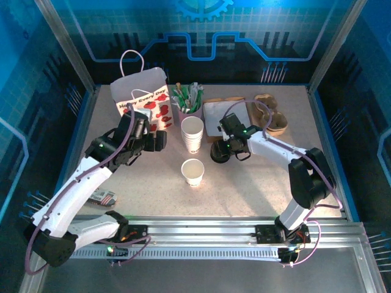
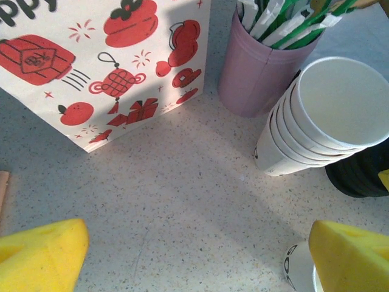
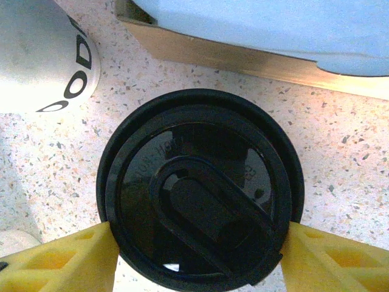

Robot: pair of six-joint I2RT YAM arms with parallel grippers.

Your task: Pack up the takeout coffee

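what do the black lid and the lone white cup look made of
Black lid: looks like glossy moulded plastic, with shiny highlights and an embossed raised oval. Lone white cup: likely matte paper, with a thin rim and a dull surface without shine.

Robotics lab cell, aluminium frame [image 1: 67, 46], blue circuit-print walls [image 1: 275, 30], speckled tabletop [image 1: 244, 183], left arm [image 1: 73, 195] and right arm [image 1: 275, 146] on a rail [image 1: 201, 233]

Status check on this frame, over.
Left gripper open, empty. Right gripper straddling black lid, grip unconfirmed. Coffee cup upright, lidless, mid-table. Cup stack close beside lid.
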